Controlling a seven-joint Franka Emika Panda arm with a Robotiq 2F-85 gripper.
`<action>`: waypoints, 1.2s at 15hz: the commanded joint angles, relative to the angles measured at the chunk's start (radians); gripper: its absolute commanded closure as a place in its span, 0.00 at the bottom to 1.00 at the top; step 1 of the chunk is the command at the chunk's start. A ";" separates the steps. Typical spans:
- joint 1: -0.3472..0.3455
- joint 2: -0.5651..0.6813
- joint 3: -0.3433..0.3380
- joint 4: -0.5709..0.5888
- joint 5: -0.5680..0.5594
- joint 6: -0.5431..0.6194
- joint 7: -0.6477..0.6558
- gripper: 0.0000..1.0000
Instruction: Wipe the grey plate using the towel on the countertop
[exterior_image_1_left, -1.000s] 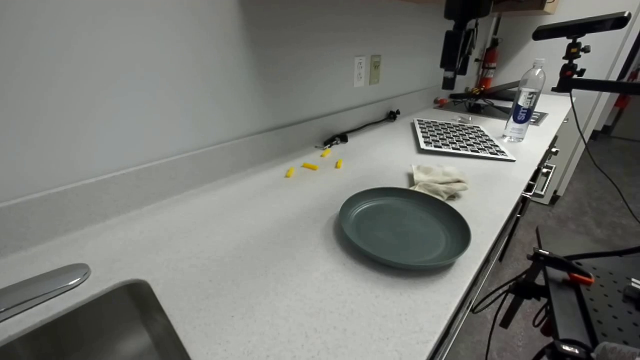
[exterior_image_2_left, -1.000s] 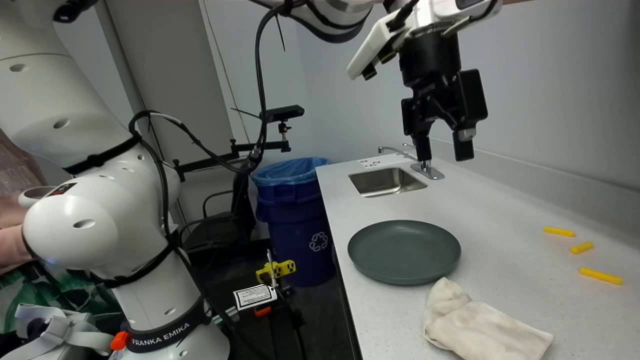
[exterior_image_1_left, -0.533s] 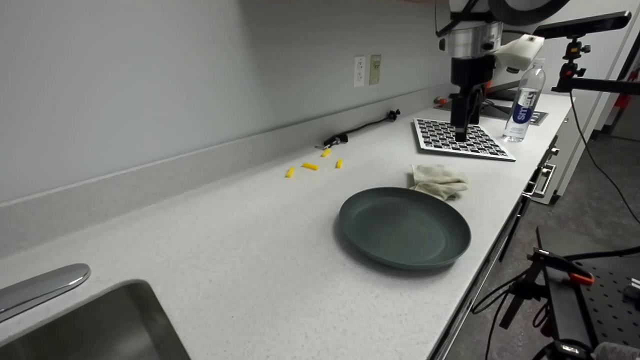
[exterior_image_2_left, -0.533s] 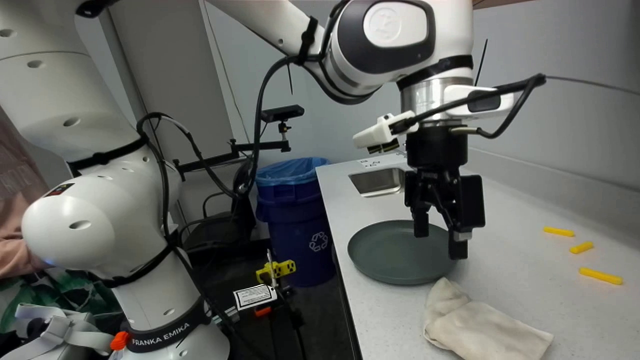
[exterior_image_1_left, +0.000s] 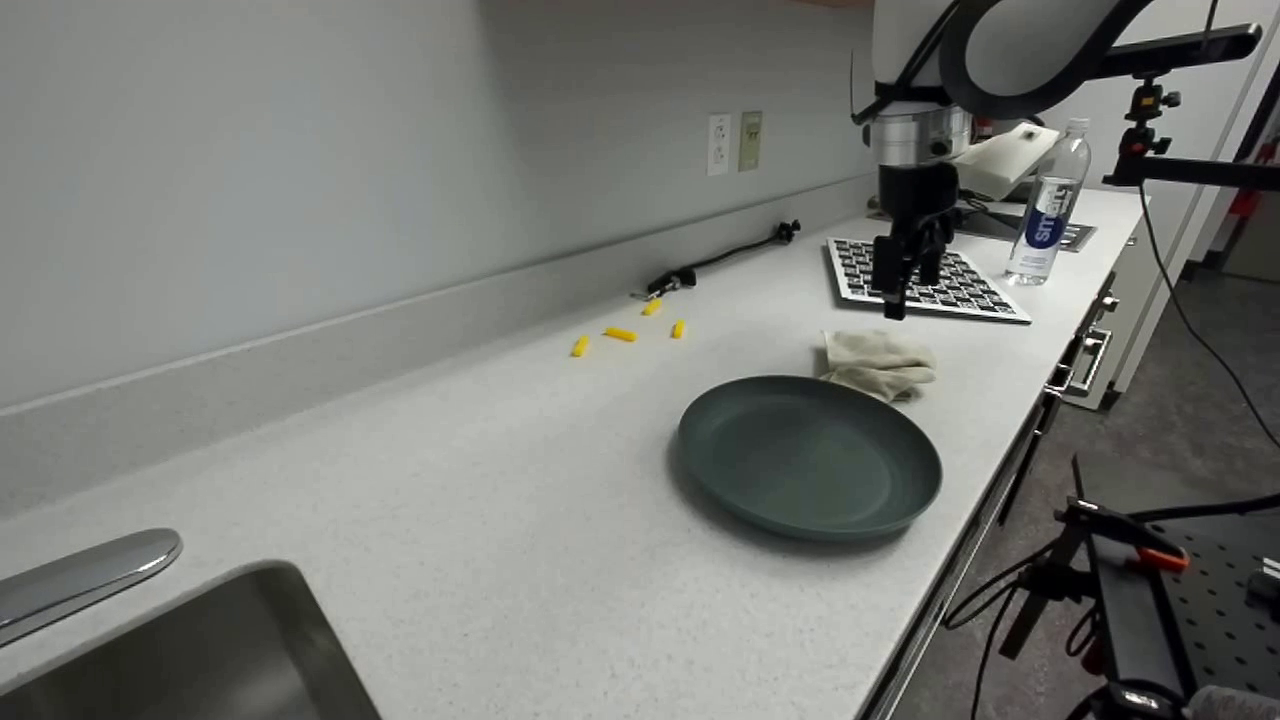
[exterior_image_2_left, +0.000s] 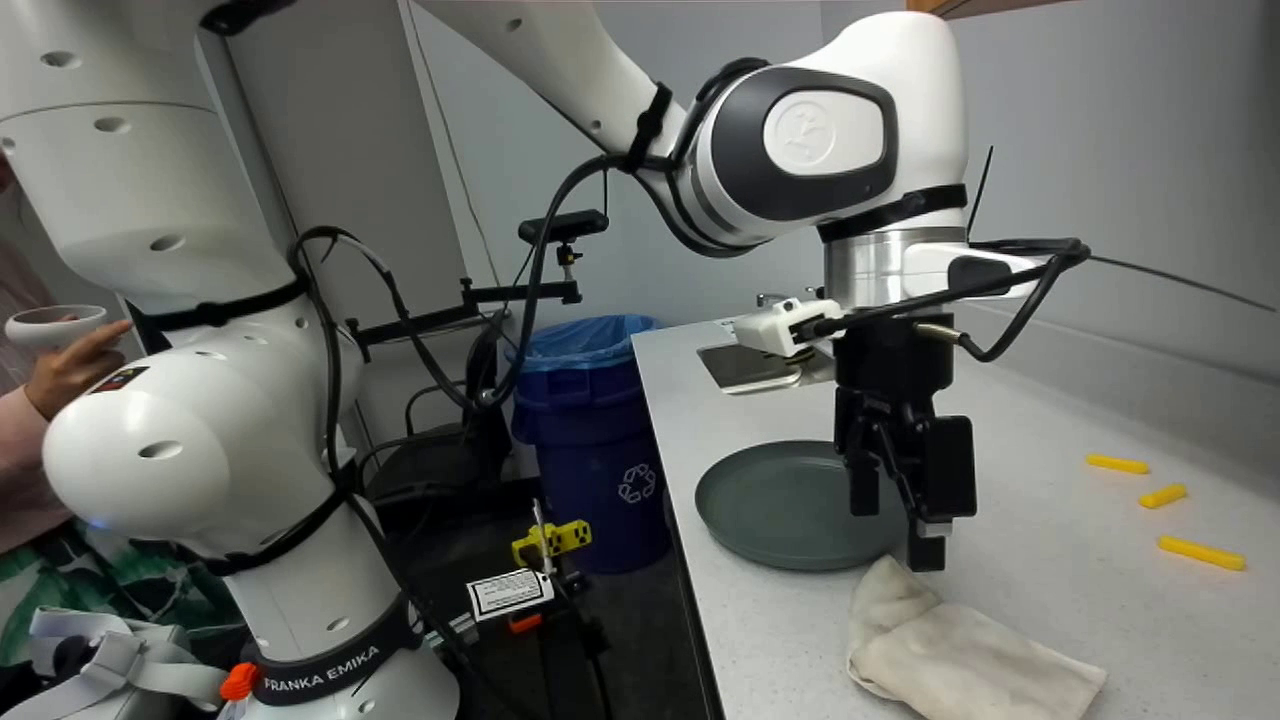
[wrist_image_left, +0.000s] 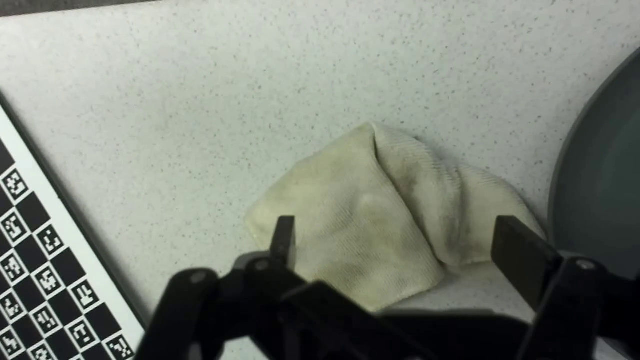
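The grey plate (exterior_image_1_left: 810, 460) lies on the countertop (exterior_image_1_left: 480, 520); it also shows in an exterior view (exterior_image_2_left: 780, 510) and at the right edge of the wrist view (wrist_image_left: 605, 190). The off-white towel (exterior_image_1_left: 872, 362) lies folded and crumpled against or close beside the plate; it also shows in an exterior view (exterior_image_2_left: 970, 655) and in the middle of the wrist view (wrist_image_left: 345, 200). My gripper (exterior_image_1_left: 913, 298) is open and empty, above the towel and apart from it, fingers pointing down. It also shows in an exterior view (exterior_image_2_left: 895, 538). In the wrist view the fingertips (wrist_image_left: 395, 222) frame the towel.
A checkered board (exterior_image_1_left: 960, 285) and a water bottle (exterior_image_1_left: 1043, 215) stand beyond the towel. Several yellow pieces (exterior_image_1_left: 620, 334) and a black cable (exterior_image_1_left: 735, 255) lie near the wall. A sink (exterior_image_1_left: 220, 640) is at the countertop's near end. The countertop's front edge runs beside the plate.
The arm has come down from high above the countertop and my gripper has moved closer to the towel, staying open. The towel and plate have not moved.
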 joint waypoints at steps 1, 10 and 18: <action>0.006 0.008 -0.002 0.002 0.002 0.001 -0.006 0.00; 0.008 0.271 -0.058 0.074 -0.083 0.177 0.112 0.00; 0.005 0.374 -0.066 0.145 0.003 0.200 0.061 0.42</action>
